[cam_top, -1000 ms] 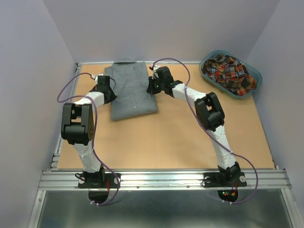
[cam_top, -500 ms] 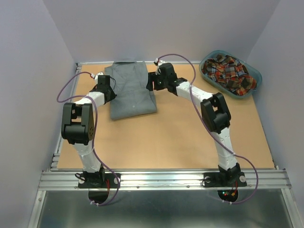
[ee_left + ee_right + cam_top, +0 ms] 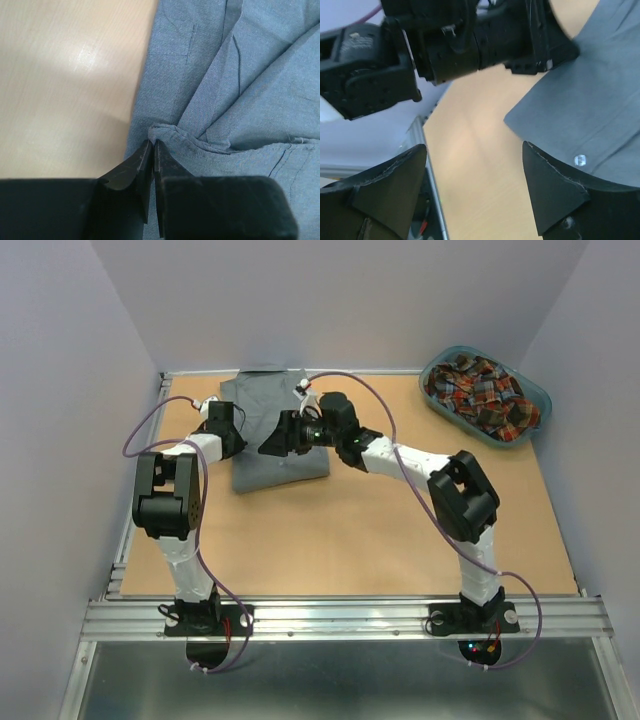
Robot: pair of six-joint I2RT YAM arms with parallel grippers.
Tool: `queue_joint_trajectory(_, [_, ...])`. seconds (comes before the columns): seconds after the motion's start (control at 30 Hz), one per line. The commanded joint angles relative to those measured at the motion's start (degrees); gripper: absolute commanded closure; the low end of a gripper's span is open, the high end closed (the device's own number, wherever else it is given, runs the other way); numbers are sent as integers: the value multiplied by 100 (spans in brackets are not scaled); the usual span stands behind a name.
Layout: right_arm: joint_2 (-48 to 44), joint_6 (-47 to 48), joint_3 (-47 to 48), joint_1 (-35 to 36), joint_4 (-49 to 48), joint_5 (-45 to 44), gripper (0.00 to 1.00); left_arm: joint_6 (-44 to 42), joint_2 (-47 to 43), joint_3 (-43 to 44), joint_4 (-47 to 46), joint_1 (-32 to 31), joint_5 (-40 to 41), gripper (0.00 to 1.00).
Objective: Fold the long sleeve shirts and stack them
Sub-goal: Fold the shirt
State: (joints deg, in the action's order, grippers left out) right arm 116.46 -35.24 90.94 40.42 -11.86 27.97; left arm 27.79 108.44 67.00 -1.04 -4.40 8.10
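Grey shirt (image 3: pixel 262 400): folded, far-left on counter (image 3: pixel 380 530) | L gripper (image 3: pixel 152 150): pressed together, pinching shirt's left edge | R gripper (image 3: pixel 474 147): spread, above shirt, holds nothing | plaid shirt (image 3: pixel 480 390): bunched in teal basket (image 3: pixel 545 400), far right

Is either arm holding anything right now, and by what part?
The left tool is shut on the grey shirt, pinching a small raised fold at its side edge. The right tool is open over the shirt, holding nothing.

I'm seeing left arm (image 3: pixel 165 502) and right arm (image 3: pixel 462 498) wearing white shells, black joints (purple cables (image 3: pixel 126 443) trailing), left gripper (image 3: pixel 152 146) black.
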Motion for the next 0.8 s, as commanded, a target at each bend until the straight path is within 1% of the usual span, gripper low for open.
queue_joint_trajectory(0.0, [516, -966, -366, -52, -1345, 596, 18, 51, -51, 252, -116, 1, 113, 82])
queue_joint_trajectory(0.2, [991, -1063, -761, -131, -1828, 253, 17, 42, -8, 287, -107, 1, 157, 81])
queue_joint_trajectory(0.37, [1387, -1537, -1350, -307, -2636, 165, 17, 16, 54, 340, -98, 1, 201, 80])
queue_joint_trajectory(0.5, [1476, -1477, -1614, -369, -2752, 7, 17, -37, 63, 375, -98, 1, 368, 77])
queue_joint_trajectory(0.6, [1520, -1459, -1588, -386, -2752, 7, 17, -90, -25, 419, -54, 36, 438, 68])
queue_joint_trajectory(0.63, [1520, -1459, -1579, -386, -2752, 7, 17, -98, -155, 436, -28, 45, 438, 59])
queue_joint_trajectory(0.67, [1511, -1459, -1553, -386, -2752, 33, 17, -98, -244, 436, -2, 62, 438, 53])
queue_joint_trajectory(0.7, [1467, -1459, -1500, -386, -2743, 68, 17, -64, -358, 436, 68, 123, 438, 41])
queue_joint_trajectory(0.77, [1371, -1433, -1456, -395, -2734, 112, 17, -20, -795, 401, 95, 150, 429, 31])
